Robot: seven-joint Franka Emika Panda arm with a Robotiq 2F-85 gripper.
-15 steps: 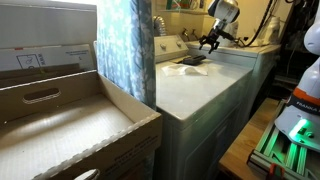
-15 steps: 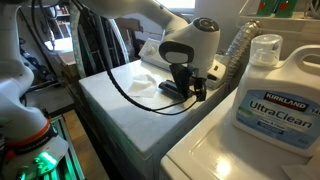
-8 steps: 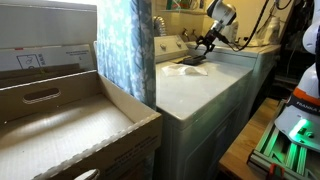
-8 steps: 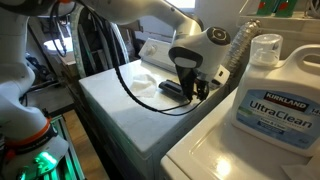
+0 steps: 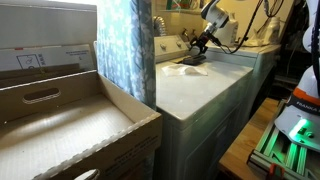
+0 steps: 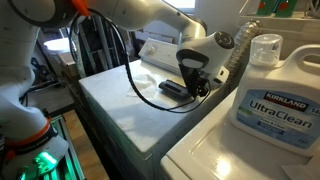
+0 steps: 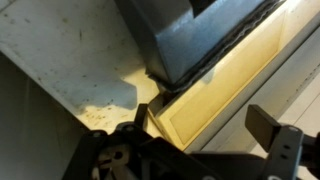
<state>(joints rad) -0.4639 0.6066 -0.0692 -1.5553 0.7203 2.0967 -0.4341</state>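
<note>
My gripper (image 5: 203, 42) hangs over the far end of a white dryer top (image 5: 195, 90), just above and behind a flat dark object (image 5: 193, 60) that lies on it. In an exterior view the gripper (image 6: 197, 88) is right beside that dark object (image 6: 172, 88). A crumpled white cloth (image 5: 183, 70) lies next to the dark object, and it also shows in an exterior view (image 6: 150, 78). In the wrist view the gripper (image 7: 208, 128) is open with nothing between its fingers. A dark grey slab (image 7: 190, 35) and a pale yellow panel (image 7: 215, 85) lie below it.
A large Kirkland UltraClean detergent jug (image 6: 275, 90) stands on the neighbouring machine. A patterned blue curtain (image 5: 125, 45) hangs beside the dryer. An open cardboard box (image 5: 70, 125) fills the foreground. The dryer's control panel (image 5: 168, 47) rises at the back. Cables trail over the lid (image 6: 140, 90).
The gripper has moved a little toward the back of the dryer, away from the near edge and over the dark object's far end. The dark object and the cloth have not moved.
</note>
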